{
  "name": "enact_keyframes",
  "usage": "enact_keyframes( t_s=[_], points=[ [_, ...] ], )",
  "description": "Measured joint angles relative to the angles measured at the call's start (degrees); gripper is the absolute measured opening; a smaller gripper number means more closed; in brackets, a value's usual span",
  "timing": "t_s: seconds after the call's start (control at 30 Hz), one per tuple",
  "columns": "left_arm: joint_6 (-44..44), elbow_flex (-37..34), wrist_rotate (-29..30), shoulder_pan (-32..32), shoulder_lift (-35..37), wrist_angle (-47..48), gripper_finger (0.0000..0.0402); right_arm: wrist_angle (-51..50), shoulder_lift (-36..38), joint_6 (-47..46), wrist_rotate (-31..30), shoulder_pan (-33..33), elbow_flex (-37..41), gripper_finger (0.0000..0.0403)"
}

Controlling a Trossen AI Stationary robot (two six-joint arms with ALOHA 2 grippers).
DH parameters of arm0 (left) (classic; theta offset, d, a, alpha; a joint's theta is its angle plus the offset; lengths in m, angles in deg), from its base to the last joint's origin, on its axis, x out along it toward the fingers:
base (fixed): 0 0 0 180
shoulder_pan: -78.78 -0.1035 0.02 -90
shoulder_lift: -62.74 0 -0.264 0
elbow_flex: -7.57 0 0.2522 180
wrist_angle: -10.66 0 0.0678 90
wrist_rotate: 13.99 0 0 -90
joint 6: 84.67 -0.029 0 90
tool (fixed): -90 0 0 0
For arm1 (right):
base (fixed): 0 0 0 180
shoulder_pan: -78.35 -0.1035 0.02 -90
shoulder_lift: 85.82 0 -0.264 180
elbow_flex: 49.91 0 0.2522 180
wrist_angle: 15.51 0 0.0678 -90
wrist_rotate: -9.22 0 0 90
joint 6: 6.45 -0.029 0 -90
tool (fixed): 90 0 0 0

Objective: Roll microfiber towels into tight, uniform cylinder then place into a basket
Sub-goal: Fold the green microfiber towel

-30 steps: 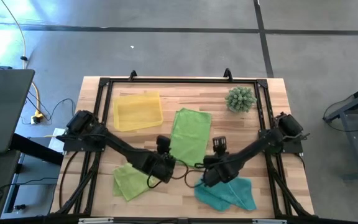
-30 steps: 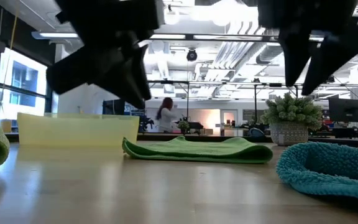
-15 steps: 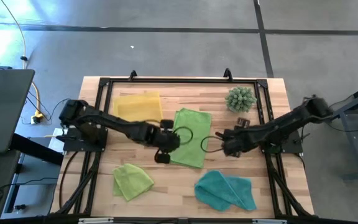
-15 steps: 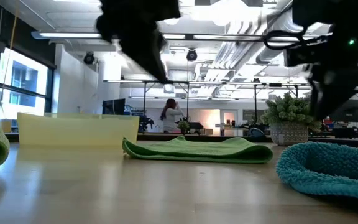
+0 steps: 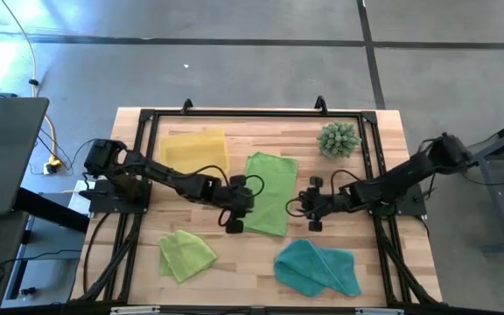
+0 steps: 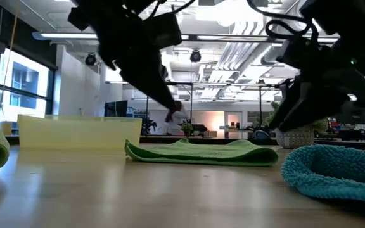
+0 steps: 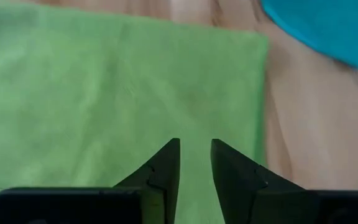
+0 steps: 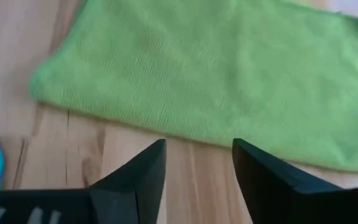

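Over the flat lime green towel [image 5: 268, 192] at the table's middle, the left gripper [image 7: 195, 163] hovers with fingers slightly parted, holding nothing. Beside the towel's right edge, the right gripper [image 8: 197, 167] hangs with fingers spread. The basket [image 5: 194, 155] lies at the far left.

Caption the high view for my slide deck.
Left hand and right hand flank the flat lime green microfiber towel beside the empty translucent yellow plastic basket.
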Motion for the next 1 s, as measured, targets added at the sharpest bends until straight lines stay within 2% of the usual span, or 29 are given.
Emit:
enact_keyframes(
  t_s=[0.1, 0.33, 0.63, 0.83, 1.0],
  points=[
    [0.0, -0.3, -1.9, 0.0, 0.0, 1.0, 0.0089, 3.0, -3.7, 2.0, 2.5, 0.7, -0.6, 0.0197],
    [-2.3, -0.3, -6.2, 0.0, 0.0, 5.0, 0.0121, 9.2, -10.9, 1.9, 2.0, 1.5, -4.2, 0.0204],
    [-2.5, -0.4, -6.6, 0.3, -5.4, 5.8, 0.0144, 7.4, -18.2, -14.8, -5.4, 3.4, -8.0, 0.0204],
    [-3.1, -0.1, -6.3, 2.2, -8.8, 3.3, 0.0145, 7.4, -20.2, -14.4, -6.1, 6.8, -8.2, 0.0204],
    [-1.5, -0.3, -6.2, 3.9, -10.0, -2.5, 0.0145, 6.3, -19.9, -8.2, -6.8, 10.1, -9.0, 0.0204]
  ],
)
